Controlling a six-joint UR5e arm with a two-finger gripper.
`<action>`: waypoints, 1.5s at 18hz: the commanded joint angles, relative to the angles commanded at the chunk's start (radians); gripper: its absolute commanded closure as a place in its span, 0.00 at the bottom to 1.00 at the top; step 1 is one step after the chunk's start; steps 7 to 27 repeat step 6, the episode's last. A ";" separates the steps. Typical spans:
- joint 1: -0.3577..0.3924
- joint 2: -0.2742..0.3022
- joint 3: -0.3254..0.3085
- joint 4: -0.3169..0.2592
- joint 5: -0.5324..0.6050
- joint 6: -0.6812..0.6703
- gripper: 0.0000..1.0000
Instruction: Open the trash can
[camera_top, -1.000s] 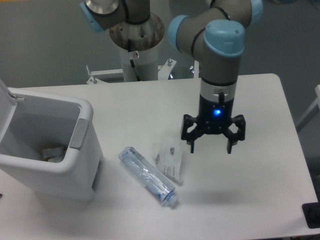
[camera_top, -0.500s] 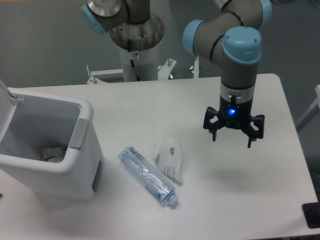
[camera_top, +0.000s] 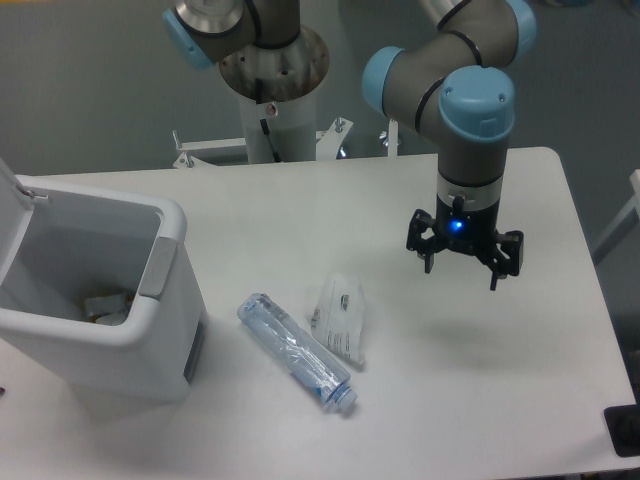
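Trash can (camera_top: 95, 300) sits well to your claw's (camera_top: 463, 262) left across the counter (camera_top: 500, 380), lid already up; claw hangs spread, holding nothing.

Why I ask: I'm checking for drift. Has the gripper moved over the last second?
Yes. The gripper, open, has shifted right across the table, away from the plastic bottle and trash can, which stayed put.

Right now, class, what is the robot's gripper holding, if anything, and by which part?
Nothing is held. The gripper hangs open and empty above the table, apart from the bottle and the trash can.
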 joint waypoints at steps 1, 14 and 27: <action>0.000 0.000 0.000 0.000 0.003 0.000 0.00; -0.002 -0.005 -0.006 0.003 0.020 0.000 0.00; -0.002 -0.005 -0.006 0.003 0.020 0.000 0.00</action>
